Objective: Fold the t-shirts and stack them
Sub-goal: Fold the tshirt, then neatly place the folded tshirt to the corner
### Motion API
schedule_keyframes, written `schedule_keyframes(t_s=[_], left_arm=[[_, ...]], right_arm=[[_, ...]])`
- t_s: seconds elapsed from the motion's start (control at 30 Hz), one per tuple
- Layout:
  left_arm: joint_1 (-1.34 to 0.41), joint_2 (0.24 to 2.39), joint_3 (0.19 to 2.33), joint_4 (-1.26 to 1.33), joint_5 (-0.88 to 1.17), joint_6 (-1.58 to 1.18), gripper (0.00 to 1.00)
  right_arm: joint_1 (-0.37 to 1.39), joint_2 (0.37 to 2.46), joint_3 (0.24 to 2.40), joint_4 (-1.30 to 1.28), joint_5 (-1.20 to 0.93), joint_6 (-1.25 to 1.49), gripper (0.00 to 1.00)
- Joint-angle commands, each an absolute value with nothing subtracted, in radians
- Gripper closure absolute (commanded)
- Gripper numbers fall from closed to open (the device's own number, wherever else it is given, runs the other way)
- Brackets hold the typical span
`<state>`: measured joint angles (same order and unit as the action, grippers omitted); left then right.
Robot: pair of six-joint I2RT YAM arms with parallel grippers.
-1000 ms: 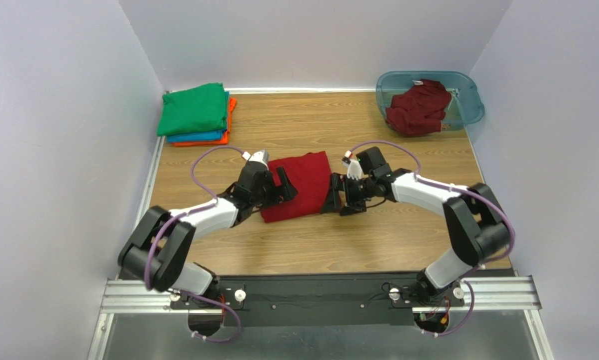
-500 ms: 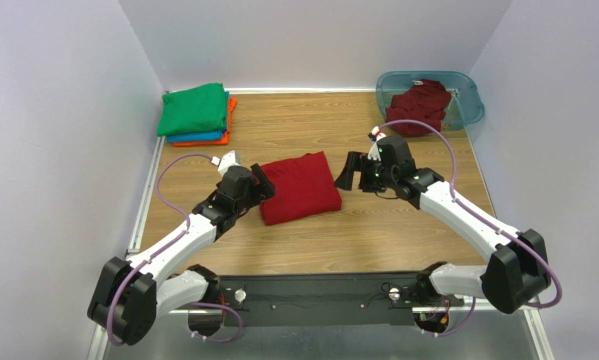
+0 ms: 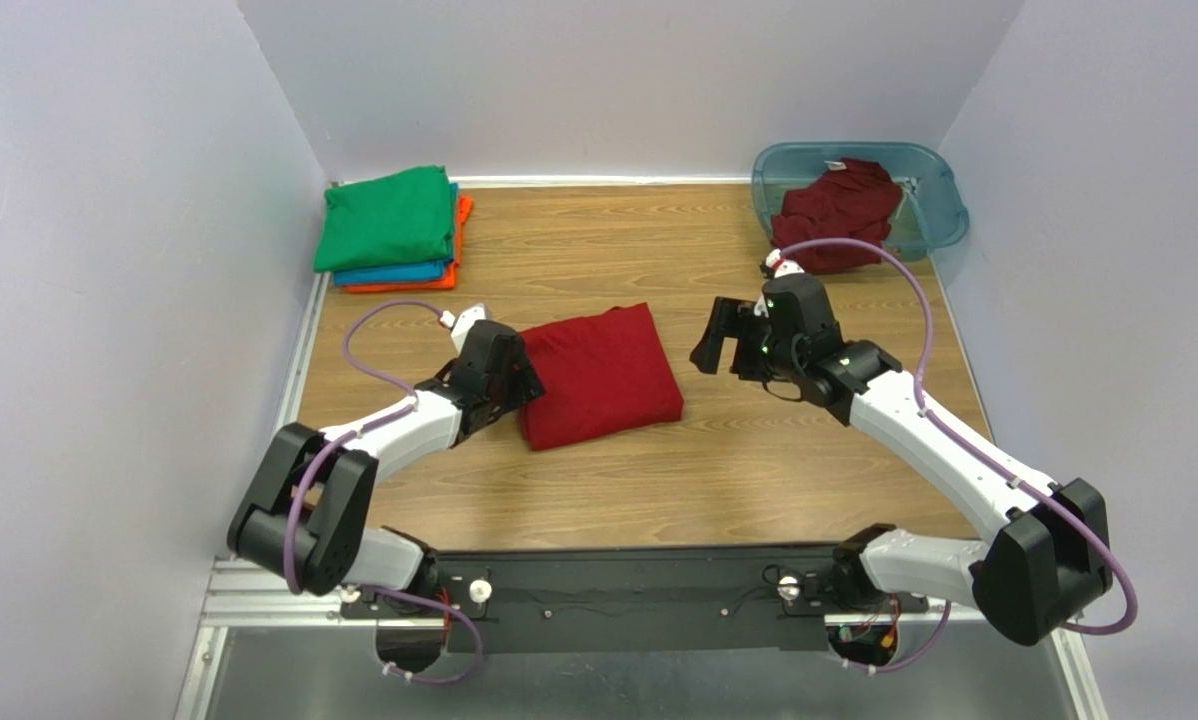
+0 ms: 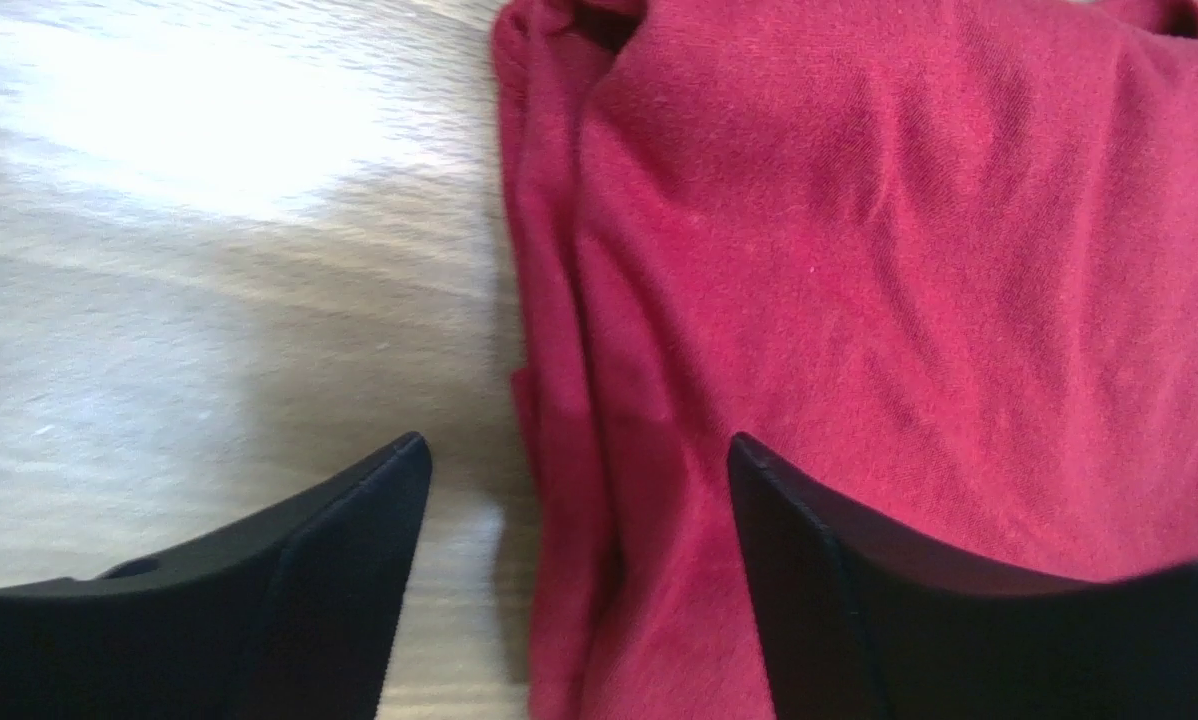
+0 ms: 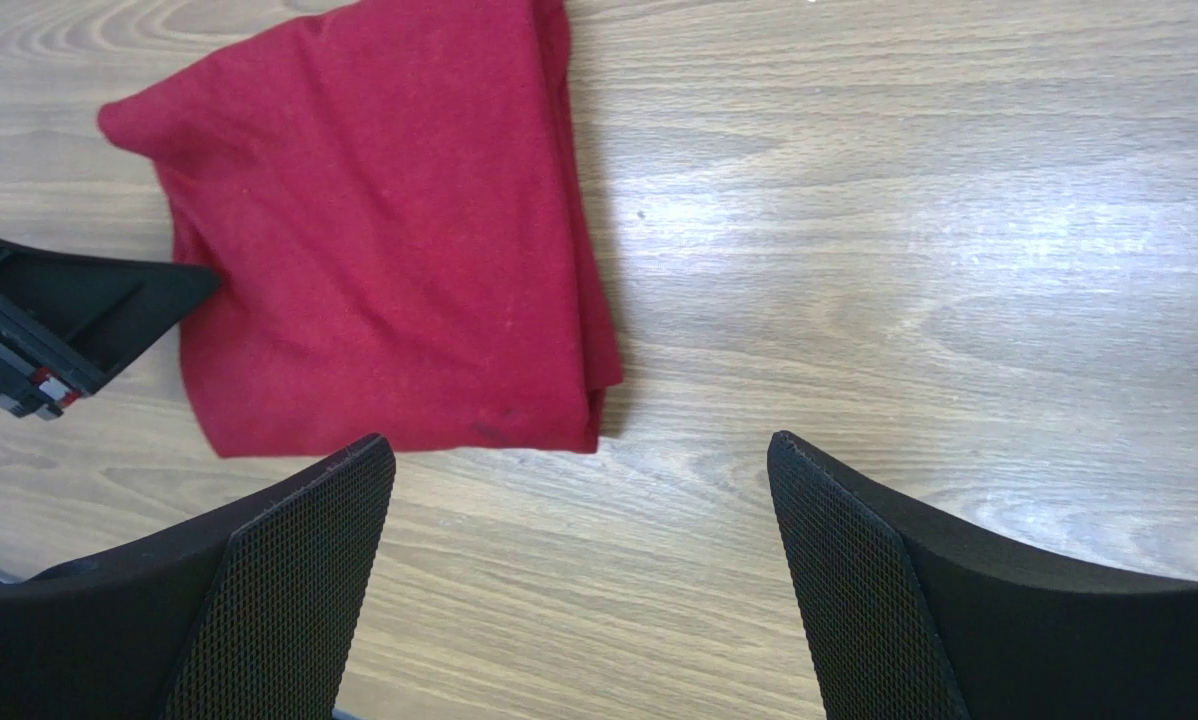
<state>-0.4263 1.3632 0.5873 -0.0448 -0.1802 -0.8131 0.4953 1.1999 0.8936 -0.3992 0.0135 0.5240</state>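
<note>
A folded dark red t-shirt [image 3: 602, 375] lies mid-table; it also shows in the left wrist view [image 4: 891, 330] and the right wrist view [image 5: 387, 240]. My left gripper [image 3: 523, 384] is open, low at the shirt's left edge, one finger over the wood, the other over the cloth [image 4: 575, 465]. My right gripper [image 3: 722, 339] is open and empty, raised to the right of the shirt [image 5: 578, 465]. A stack of folded green [image 3: 387, 218], blue [image 3: 402, 275] and orange [image 3: 458, 240] shirts sits at the back left. A second dark red shirt [image 3: 838, 215] lies crumpled in the tub.
The translucent teal tub [image 3: 936, 195] stands at the back right corner. White walls close in the table on the left, back and right. Bare wood [image 3: 635, 480] lies between the folded shirt and the arm bases.
My left gripper moved in against the red shirt's left edge. My right gripper drew back to the right and up, away from the shirt.
</note>
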Motion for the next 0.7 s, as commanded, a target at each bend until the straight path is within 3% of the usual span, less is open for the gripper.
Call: schedule_keyframes(t_s=[0.0,0.07,0.27,0.37,0.57,0.67], left_arm=[[-0.425,1.425,0.612,-0.005,-0.129,-0.79,0.32],[-0.426,1.439,0.615,-0.005,-0.118,-0.785,0.39],[-0.442,1.515,0.655,-0.005,-0.12,-0.778,0.41],[-0.453,1.549,0.686,-0.009,-0.123,-0.77,0.47],[-0.457,1.655,0.748,-0.021,-0.107,-0.753,0.73],[-0.46,1.719,0.803,-0.049,-0.115,-0.735,0.76]], right_arm=[[0.494,1.216,0.876,-0.42,0.078,0.508,0.0],[0.494,1.227,0.874,-0.42,0.081,0.503,0.0],[0.494,1.243,0.874,-0.42,0.095,0.488,0.0],[0.494,1.247,0.871,-0.42,0.094,0.479,0.0],[0.492,1.252,0.87,-0.42,0.103,0.471,0.0],[0.492,1.241,0.87,-0.42,0.113,0.466,0.0]])
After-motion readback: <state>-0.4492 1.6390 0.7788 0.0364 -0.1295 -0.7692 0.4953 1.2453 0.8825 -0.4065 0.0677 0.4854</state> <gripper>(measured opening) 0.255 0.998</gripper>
